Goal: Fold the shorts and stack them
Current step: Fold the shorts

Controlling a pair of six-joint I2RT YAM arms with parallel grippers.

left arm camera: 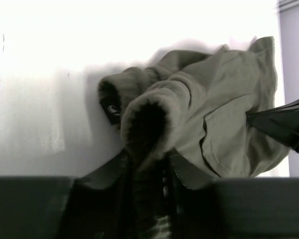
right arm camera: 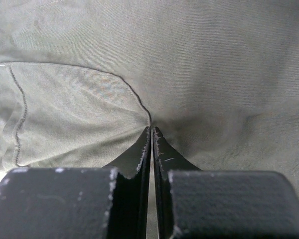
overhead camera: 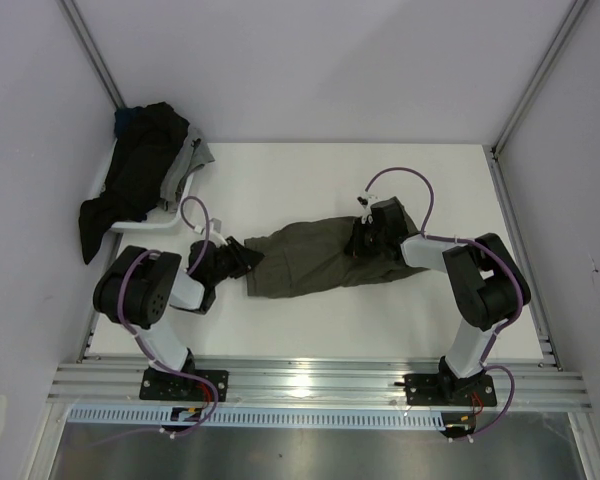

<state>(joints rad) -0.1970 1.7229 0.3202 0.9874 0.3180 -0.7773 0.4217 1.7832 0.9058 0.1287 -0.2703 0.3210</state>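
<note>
arms (overhead camera: 485,285): black joints, white links | cables (overhead camera: 417,177): purple, looped | right claw fingers (right arm camera: 137,154): black, scuffed tips

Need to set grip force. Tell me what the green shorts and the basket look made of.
The green shorts: woven cloth, likely cotton twill, matte; fine weave lines, a stitched pocket seam and soft puckers show. The basket: probably plastic, white and smooth, with a rounded rim; too small to be sure.

The top camera is looking down from behind the arms at the whole desk (overhead camera: 310,180). The wrist cameras are looking along the left pincer (left arm camera: 149,169) and the right pincer (right arm camera: 151,132), very near the olive-green shorts (overhead camera: 310,260), which all three views are sharing.
</note>
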